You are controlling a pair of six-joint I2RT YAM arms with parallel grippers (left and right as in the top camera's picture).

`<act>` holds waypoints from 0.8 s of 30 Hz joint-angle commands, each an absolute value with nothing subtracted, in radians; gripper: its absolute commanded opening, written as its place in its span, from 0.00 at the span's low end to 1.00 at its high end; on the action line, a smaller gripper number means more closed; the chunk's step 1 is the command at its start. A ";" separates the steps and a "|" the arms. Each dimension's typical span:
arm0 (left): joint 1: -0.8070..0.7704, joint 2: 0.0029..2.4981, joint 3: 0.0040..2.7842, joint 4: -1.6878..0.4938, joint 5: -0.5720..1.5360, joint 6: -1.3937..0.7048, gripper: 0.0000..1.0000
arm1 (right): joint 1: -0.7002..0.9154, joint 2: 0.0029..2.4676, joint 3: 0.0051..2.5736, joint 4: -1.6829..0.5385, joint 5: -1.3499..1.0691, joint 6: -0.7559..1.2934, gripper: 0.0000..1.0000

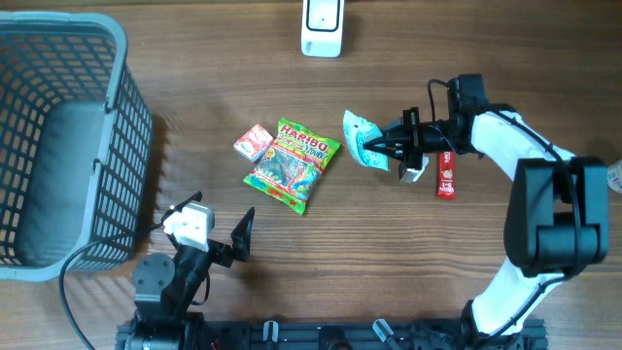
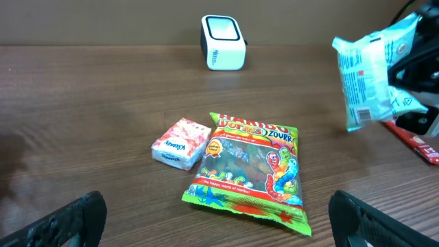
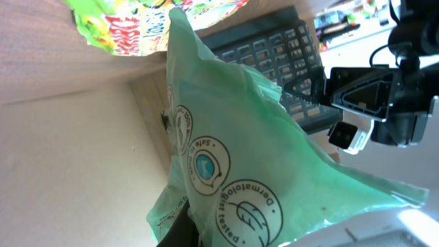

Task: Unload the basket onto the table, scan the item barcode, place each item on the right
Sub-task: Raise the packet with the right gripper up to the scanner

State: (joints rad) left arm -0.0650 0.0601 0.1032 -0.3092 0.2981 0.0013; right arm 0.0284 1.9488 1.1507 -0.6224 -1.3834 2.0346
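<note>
Your right gripper (image 1: 391,148) pinches the packet (image 1: 363,139) by one edge (left gripper (image 1: 212,229) gapes idle); limp film may sag or slip before it faces the scanner (image 1: 322,26).

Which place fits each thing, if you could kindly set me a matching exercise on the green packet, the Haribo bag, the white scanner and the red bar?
1 green packet
2 Haribo bag
3 white scanner
4 red bar

A at the far edge of the table
B lying flat, mid-table
C held in the right gripper
D on the table, beside the right gripper

Pairs: 1-C, 2-B, 3-A, 4-D
</note>
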 commanded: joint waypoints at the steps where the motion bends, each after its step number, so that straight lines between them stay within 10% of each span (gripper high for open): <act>1: -0.070 0.055 0.096 -0.306 0.310 -0.008 1.00 | 0.025 1.973 1.157 -0.621 -1.445 2.055 0.04; 13: -0.070 0.055 0.096 -0.306 0.310 -0.008 1.00 | 0.060 1.864 1.159 -0.202 -1.615 1.699 0.04; 18: -0.070 0.055 0.096 -0.306 0.310 -0.008 1.00 | 0.187 1.710 1.159 0.336 -1.065 1.379 0.05; 24: -0.070 0.055 0.096 -0.306 0.310 -0.008 1.00 | 0.343 1.722 1.159 0.254 -0.355 1.004 0.05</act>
State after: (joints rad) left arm -0.0650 0.0601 0.1032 -0.3092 0.2981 0.0013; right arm 0.2985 1.7073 1.1534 0.2306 -0.7269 1.1725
